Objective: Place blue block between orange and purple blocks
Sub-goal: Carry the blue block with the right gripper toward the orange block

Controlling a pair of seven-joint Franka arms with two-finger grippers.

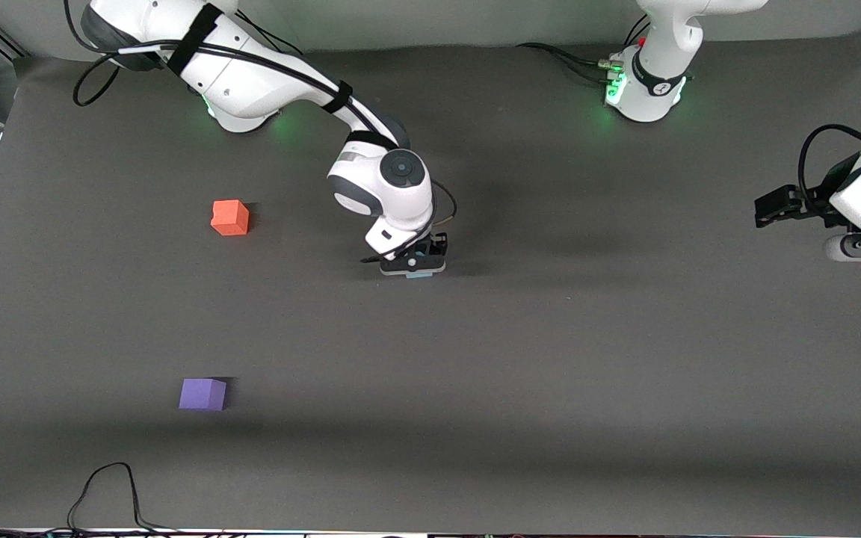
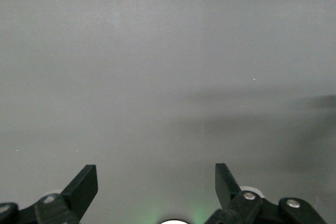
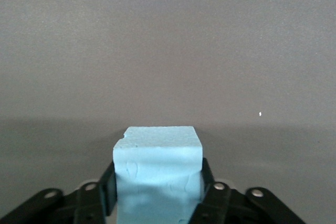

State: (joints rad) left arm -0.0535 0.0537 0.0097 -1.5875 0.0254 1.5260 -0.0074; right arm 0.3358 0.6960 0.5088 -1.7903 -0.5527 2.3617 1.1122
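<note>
The light blue block (image 3: 157, 166) sits between the fingers of my right gripper (image 3: 157, 177), which are still closing on it. In the front view the right gripper (image 1: 414, 266) is low at the table near its middle, and only a sliver of the blue block (image 1: 417, 261) shows under it. The orange block (image 1: 230, 217) lies toward the right arm's end of the table. The purple block (image 1: 202, 394) lies nearer to the front camera than the orange one. My left gripper (image 1: 765, 211) waits open and empty above the left arm's end of the table (image 2: 156, 182).
A black cable (image 1: 105, 489) loops on the table at the edge nearest the front camera, toward the right arm's end. The arm bases (image 1: 647, 90) stand along the edge farthest from the front camera. The dark grey table (image 1: 587, 373) carries only the three blocks.
</note>
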